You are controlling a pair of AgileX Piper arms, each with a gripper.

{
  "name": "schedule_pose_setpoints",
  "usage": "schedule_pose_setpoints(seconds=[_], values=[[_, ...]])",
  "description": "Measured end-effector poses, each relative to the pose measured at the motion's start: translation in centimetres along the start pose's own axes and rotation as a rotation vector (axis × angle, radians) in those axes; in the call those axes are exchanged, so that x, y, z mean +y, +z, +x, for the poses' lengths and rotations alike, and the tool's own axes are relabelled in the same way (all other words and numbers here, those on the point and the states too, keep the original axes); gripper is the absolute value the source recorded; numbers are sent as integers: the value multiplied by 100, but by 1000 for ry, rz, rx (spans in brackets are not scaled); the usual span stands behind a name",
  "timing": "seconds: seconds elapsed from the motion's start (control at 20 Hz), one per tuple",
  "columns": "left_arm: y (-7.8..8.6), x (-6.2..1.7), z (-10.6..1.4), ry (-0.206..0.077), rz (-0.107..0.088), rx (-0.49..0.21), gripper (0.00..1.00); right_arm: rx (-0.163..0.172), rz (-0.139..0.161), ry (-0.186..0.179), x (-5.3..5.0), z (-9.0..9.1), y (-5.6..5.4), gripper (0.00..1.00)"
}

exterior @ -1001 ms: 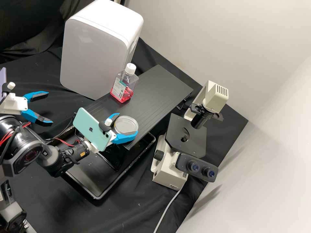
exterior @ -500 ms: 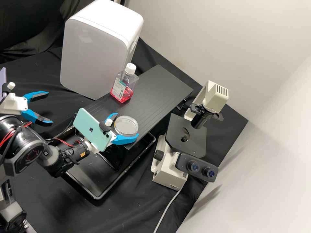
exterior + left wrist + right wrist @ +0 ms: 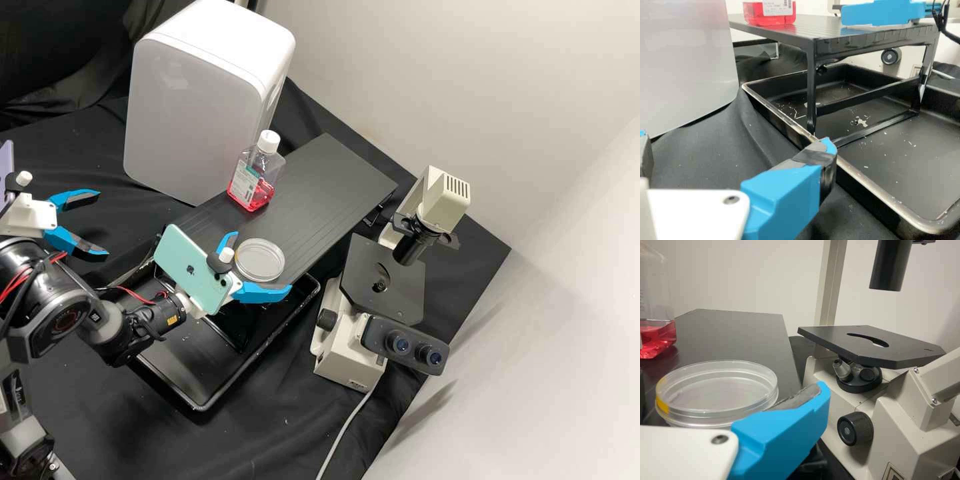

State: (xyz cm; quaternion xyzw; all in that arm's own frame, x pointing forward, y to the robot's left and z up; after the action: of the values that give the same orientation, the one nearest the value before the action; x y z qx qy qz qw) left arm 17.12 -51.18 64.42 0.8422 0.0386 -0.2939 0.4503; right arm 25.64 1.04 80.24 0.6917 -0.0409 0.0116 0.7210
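A black slatted metal platform [image 3: 327, 187] is standing in a shallow black metal tray [image 3: 193, 373]. A clear, white-capped flask of red liquid [image 3: 253, 177] is standing on the platform's edge. A white rounded box [image 3: 200, 93] is sitting just beside that edge, and a cream-and-black microscope [image 3: 380, 293] is standing at the platform's opposite side.
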Motion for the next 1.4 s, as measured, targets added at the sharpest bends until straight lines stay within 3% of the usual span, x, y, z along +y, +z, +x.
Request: schedule_pose_setpoints(seconds=[0.55, 0.75, 1.4], values=[[0, 0, 0, 0, 0, 0, 100, -2, 0, 7, 18, -1, 5, 100], [0, 0, 0, 0, 0, 0, 100, 24, 5, 36, 93, -24, -60, 100], [0, 0, 0, 0, 0, 0, 100, 20, 4, 31, 83, -37, -50, 100]])
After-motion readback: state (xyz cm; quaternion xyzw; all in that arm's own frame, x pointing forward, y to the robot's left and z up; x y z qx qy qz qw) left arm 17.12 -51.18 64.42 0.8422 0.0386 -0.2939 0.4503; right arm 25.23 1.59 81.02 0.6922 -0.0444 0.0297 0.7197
